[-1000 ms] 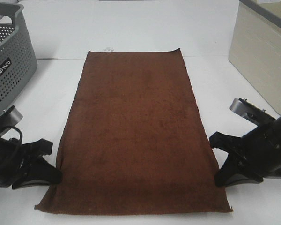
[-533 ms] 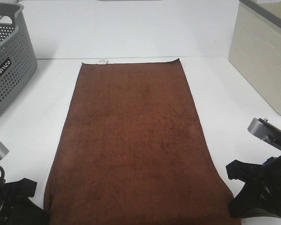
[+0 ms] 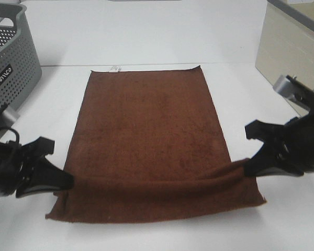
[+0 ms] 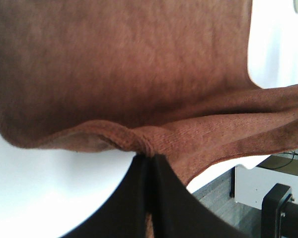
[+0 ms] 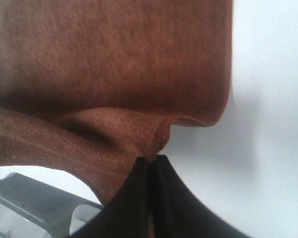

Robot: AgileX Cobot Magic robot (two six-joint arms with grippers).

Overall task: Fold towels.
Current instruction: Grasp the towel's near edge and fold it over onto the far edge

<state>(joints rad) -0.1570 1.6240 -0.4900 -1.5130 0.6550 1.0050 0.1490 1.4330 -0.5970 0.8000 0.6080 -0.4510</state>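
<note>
White table (image 3: 146, 31), bare and matte, lab setting.

Towel (image 3: 152, 120): dark reddish-brown terry, lying lengthwise on the table centre. The far end is flat, with a small white tag (image 3: 115, 68) at the far short edge. The near end stands off the table in a low ridge, and the near hem drapes down in front of it onto the surface.

Left gripper (image 3: 68, 180): clamped on the towel's left long edge, a little in from the near corner. The wrist view shows the hem bunched between closed fingers (image 4: 164, 198).
Right gripper (image 3: 248, 167): likewise pinched on the right long edge, cloth gathered at the tips.

Handling, as a judgement: light, limp cloth with no stiffness; it sags between the two holds. The pile should grip well. Best held at the edges near the corners, with both sides level, or the fold will skew.

Outward: grey perforated basket (image 3: 10, 68) at far left, beige box (image 3: 293, 63) at far right, both well apart from the towel.
</note>
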